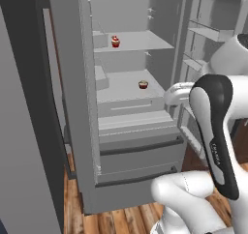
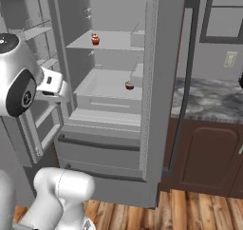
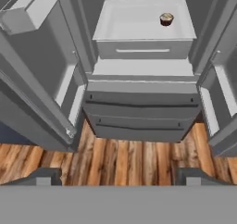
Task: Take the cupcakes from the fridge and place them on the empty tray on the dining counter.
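Jaws stand wide apart and empty before the open fridge [image 1: 135,146]. Tan cupcake [image 3: 166,19] sits on the lower shelf, red cupcake [image 1: 115,41] on the upper; reaching in, the arm could clip a shelf edge or topple either.
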### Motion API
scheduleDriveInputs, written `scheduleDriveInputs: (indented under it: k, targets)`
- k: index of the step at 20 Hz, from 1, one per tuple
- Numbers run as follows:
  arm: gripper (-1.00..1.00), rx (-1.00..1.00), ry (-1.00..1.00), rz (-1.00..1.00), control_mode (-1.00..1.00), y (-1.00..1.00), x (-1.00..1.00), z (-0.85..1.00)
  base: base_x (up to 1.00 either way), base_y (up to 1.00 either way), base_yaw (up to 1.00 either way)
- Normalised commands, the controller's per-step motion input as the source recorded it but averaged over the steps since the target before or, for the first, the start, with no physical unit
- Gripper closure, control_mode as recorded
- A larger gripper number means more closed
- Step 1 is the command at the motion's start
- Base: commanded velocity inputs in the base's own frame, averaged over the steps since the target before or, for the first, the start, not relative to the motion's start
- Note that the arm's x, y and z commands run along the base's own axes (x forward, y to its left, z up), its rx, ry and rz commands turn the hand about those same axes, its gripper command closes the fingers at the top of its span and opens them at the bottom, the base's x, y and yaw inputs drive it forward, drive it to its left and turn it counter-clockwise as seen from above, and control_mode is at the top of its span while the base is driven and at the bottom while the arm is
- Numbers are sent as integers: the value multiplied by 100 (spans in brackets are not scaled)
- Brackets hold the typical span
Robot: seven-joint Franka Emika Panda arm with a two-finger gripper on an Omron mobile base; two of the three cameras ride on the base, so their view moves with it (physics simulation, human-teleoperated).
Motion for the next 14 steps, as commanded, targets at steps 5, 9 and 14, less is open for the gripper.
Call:
scheduleDriveInputs:
  k: [5,9,14]
  targets:
    - [-100,0,-4,0,100,0,0,7,70,0,0]
    - [-100,0,0,0,100,0,0,0,100,7,0]
    - [-100,0,0,0,100,0,0,0,100,32,0]
